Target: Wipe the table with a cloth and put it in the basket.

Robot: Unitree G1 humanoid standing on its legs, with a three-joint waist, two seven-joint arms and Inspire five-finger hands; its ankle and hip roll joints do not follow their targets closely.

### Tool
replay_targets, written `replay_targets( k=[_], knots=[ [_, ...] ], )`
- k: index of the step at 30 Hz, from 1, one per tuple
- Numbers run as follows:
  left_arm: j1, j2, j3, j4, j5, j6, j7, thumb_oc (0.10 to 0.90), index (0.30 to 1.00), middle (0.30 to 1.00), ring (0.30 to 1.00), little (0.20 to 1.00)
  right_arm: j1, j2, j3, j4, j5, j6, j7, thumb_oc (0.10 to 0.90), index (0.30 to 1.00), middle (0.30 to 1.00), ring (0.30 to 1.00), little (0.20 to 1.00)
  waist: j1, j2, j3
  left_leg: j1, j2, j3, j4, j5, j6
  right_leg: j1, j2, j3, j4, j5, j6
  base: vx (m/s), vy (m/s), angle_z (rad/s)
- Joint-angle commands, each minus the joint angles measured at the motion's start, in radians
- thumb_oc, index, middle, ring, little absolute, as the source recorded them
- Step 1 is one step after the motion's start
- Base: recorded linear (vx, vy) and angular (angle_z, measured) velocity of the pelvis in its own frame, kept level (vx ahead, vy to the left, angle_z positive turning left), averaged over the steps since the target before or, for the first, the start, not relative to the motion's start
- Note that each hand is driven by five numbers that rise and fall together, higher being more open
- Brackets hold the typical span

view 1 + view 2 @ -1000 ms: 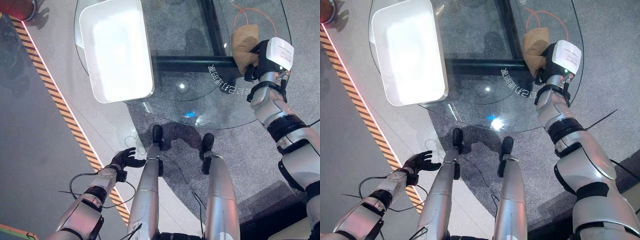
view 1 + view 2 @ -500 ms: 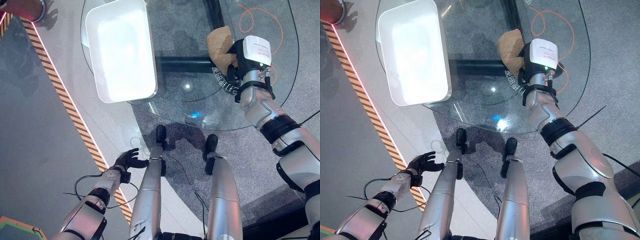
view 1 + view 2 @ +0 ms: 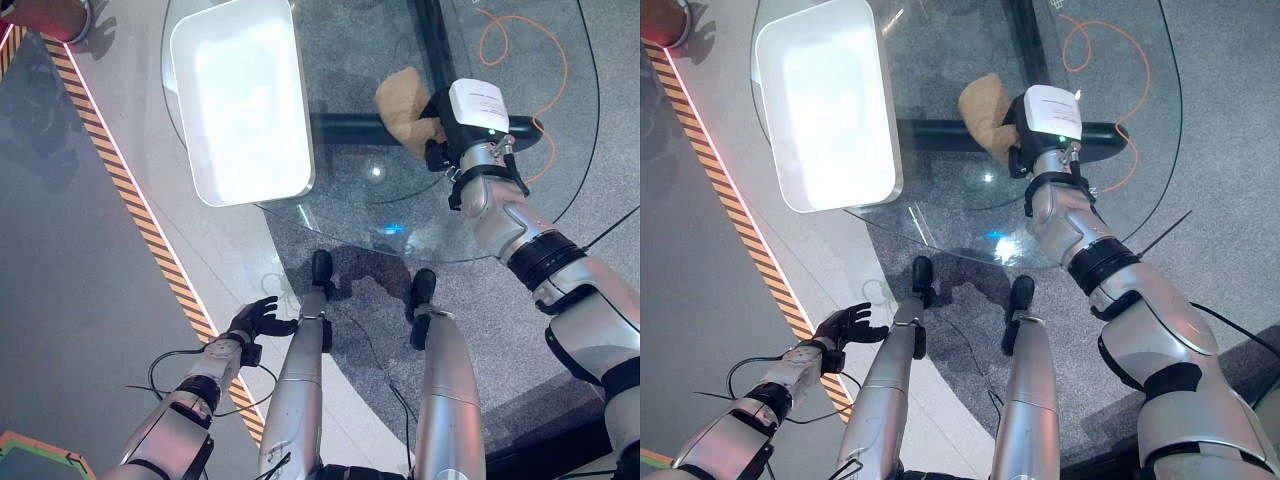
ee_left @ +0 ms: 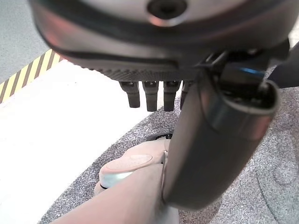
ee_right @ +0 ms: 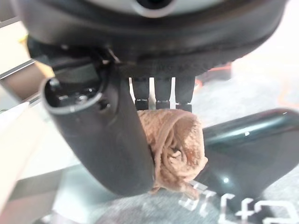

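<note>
Cloth point(image 3: 407, 95): tan, bunched, on the round glass counter point(image 3: 350, 195), near its middle and over the dark bar of the frame seen through the glass. My right hand point(image 3: 446, 112) is on it; in the right wrist view my fingers point(image 5: 162, 95) reach down over the top of the wad point(image 5: 175, 151) and my thumb presses against its side, so the cloth is pinched between them. One rolled end of the cloth sticks out past the hand toward my left.

Basket point(image 3: 245, 100): white, rectangular, with rounded corners, on the counter's left part and overhanging its edge, well apart from the cloth.

Left hand point(image 3: 256, 318): hanging low by my side over the floor, beside the striped floor tape point(image 3: 130, 190); fingers loosely spread, holding nothing.

Orange cable point(image 3: 520, 45): looped on the glass beyond my right hand.

Red object point(image 3: 45, 15): on the floor at the far left corner, partly cut off, kind unclear.
</note>
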Motion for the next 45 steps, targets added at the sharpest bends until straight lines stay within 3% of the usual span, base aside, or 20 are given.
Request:
replay_targets(
  k=[1,23,32,39,45],
  knots=[
    [0.049,-0.011,-0.007,0.021,0.026,0.01,0.021,0.8,0.9,0.9,0.9,0.9,0.003,0.135,0.047,-0.163,-0.072,-0.15,0.06,0.1,0.3,0.3,0.3,0.2,0.019,-0.004,-0.012,-0.027,-0.062,0.061,0.142,-0.106,0.07,0.02,-0.013,-0.036,-0.125,0.109,0.025,0.0,0.0,0.0],
    [0.04,-0.007,0.001,0.025,0.016,0.01,0.016,0.8,0.9,0.9,0.9,0.9,0.033,0.135,0.052,-0.194,-0.076,-0.113,0.046,0.1,0.3,0.3,0.3,0.2,0.012,-0.006,-0.012,-0.02,-0.061,0.064,0.13,-0.096,0.068,0.022,-0.011,-0.031,-0.135,0.12,0.029,0.0,0.0,0.0],
    [0.037,-0.008,0.063,0.024,-0.19,-0.099,0.094,0.8,0.9,0.9,0.9,0.9,0.031,0.114,-0.008,-0.135,0.038,-0.084,-0.089,0.1,0.3,0.3,0.3,0.2,0.014,-0.005,-0.012,-0.021,-0.058,0.06,0.129,-0.093,0.069,0.018,-0.013,-0.029,-0.125,0.119,0.028,0.0,0.0,0.0],
    [0.062,0.001,0.241,-0.083,-0.411,-0.262,0.232,0.8,0.9,0.9,0.9,0.9,0.098,0.092,-0.198,-0.146,0.241,-0.13,-0.29,0.1,0.3,0.3,0.3,0.2,0.018,-0.016,-0.012,-0.031,-0.054,0.05,0.134,-0.101,0.072,0.008,-0.004,-0.027,-0.107,0.104,0.027,0.0,0.0,0.0],
    [0.022,0.03,0.332,-0.197,-0.428,-0.366,0.336,0.8,0.9,0.9,0.9,0.9,0.175,0.077,-0.31,-0.276,0.273,-0.156,-0.328,0.1,0.3,0.3,0.3,0.2,0.007,-0.041,-0.012,-0.044,-0.05,0.045,0.139,-0.106,0.077,0.0,0.011,-0.022,-0.095,0.093,0.026,0.0,-0.01,0.03]
  ],
)
